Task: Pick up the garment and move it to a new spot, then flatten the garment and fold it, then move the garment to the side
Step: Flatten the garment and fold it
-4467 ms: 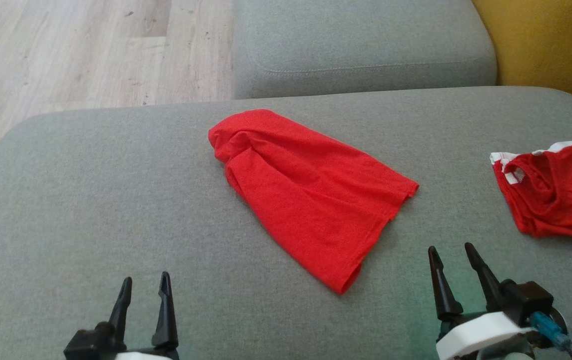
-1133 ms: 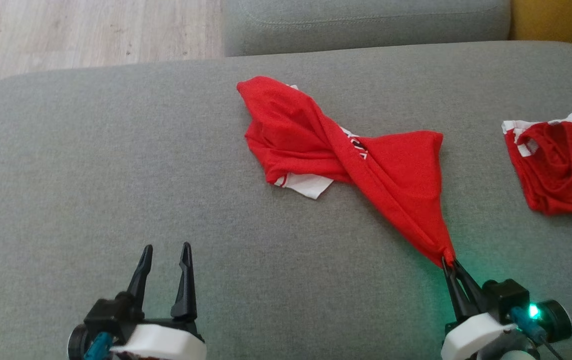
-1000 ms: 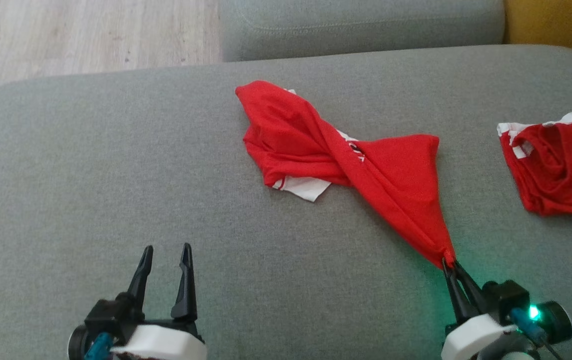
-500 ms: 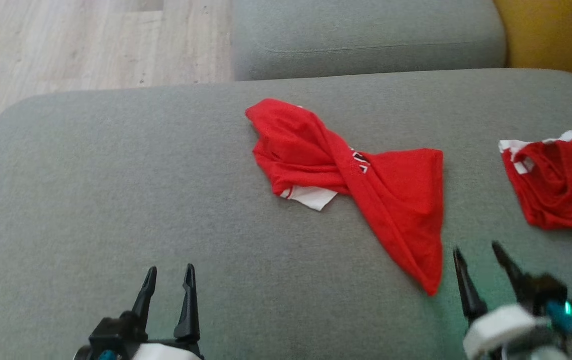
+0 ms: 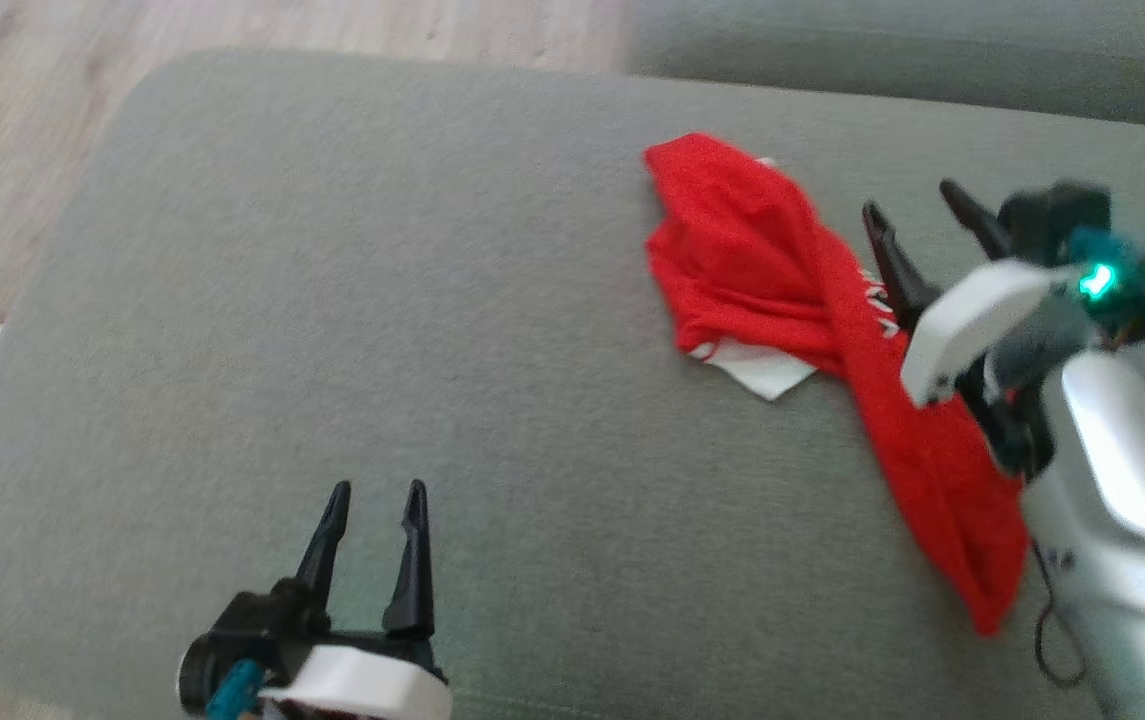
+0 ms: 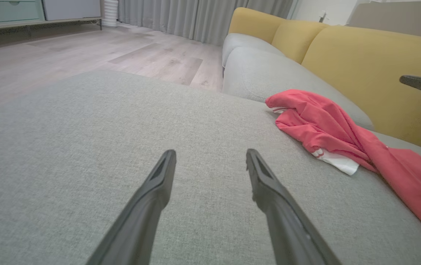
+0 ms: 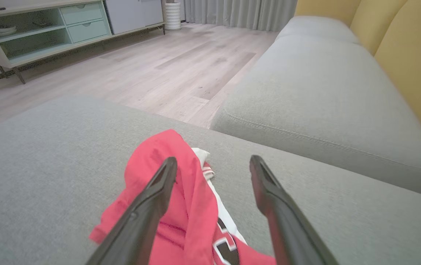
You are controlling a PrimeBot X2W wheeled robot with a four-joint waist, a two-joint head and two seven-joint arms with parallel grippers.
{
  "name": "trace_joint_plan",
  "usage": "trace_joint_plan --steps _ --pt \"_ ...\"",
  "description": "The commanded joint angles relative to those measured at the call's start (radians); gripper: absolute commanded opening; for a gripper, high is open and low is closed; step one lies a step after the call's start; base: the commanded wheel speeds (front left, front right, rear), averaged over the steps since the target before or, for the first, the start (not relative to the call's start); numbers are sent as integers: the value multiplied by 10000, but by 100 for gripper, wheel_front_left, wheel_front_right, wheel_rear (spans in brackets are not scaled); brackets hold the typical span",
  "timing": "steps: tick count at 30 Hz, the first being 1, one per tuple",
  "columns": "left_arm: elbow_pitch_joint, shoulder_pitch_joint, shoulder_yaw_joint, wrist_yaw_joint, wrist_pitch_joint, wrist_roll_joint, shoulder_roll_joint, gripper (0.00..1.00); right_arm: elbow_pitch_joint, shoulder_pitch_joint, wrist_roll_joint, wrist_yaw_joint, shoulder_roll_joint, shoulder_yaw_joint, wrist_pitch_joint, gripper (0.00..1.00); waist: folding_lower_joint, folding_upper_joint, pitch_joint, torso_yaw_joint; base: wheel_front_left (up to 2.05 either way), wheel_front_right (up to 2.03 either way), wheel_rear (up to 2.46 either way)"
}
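A red garment (image 5: 752, 250) with a white hem and printed lettering lies twisted on the grey cushion (image 5: 382, 300), stretching from a bunched far end to a narrow near tail. My right gripper (image 5: 917, 200) hovers open above its middle; in the right wrist view the garment (image 7: 151, 165) sits under the open fingers (image 7: 147, 198) with nothing held. My left gripper (image 5: 374, 495) rests open near the cushion's front, well left of the garment (image 6: 317, 125).
A second grey cushion (image 7: 317, 84) adjoins at the far side, with yellow backrests (image 6: 361, 62) beyond. Wooden floor (image 5: 22, 120) lies off the cushion's left edge. A low cabinet (image 7: 48, 29) stands across the room. Bare cushion spreads left of the garment.
My right gripper let go of the garment's tail, opened and moved forward over its middle. The head camera swung right to left, shifting the whole picture.
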Motion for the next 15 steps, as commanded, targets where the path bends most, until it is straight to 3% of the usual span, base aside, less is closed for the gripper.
trace_joint_plan --steps 1,8,15 --pt "-248 -505 202 -67 -113 110 -25 100 15 -595 177 37 -108 237 153 100 -1 0 570 696 0 0 0" --pt "-154 -915 95 -276 -169 253 -363 100 2256 -2457 554 37 -657 667 749 100 -1 0 1212 1766 0 0 0" --pt "-105 -1016 136 -387 -201 378 -534 100 3826 -3226 1300 37 -821 1244 1325 100 -1 0 1490 2165 0 0 0"
